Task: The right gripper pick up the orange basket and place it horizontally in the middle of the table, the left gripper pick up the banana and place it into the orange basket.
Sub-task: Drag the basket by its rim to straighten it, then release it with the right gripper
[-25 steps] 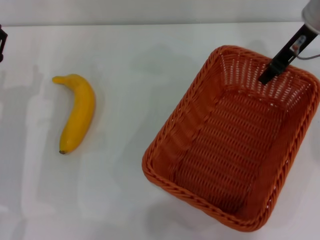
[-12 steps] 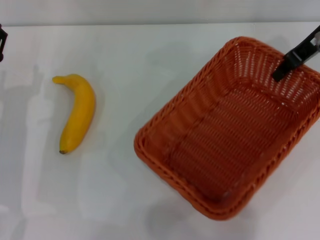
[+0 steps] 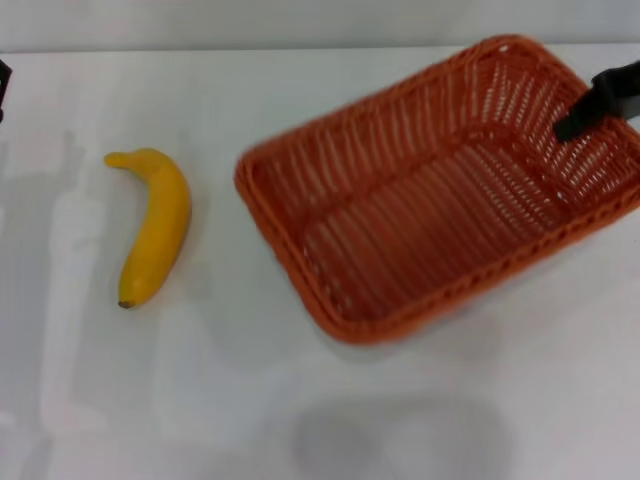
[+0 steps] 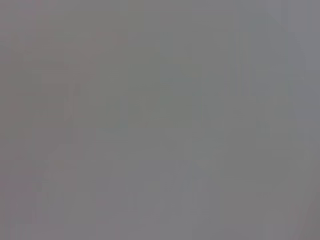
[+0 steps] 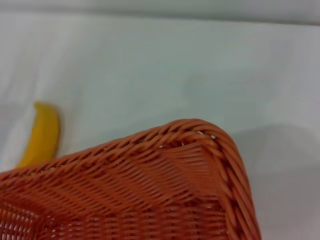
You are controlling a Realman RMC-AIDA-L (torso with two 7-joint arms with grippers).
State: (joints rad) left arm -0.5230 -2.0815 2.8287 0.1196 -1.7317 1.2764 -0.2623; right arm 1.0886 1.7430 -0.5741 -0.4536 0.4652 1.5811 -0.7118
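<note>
Since a second ago orange basket swings toward banana, rotated, lifted off table. Right tool clamped on basket's far-right rim; banana lies well left of basket.

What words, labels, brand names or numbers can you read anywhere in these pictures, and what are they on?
None: no readable text, label, brand, number or sign shows in any view.
The orange basket, held by the right gripper, shows only plain weave.
The banana carries no sticker.
The table is unmarked white.
The left wrist view is a blank grey field.
</note>
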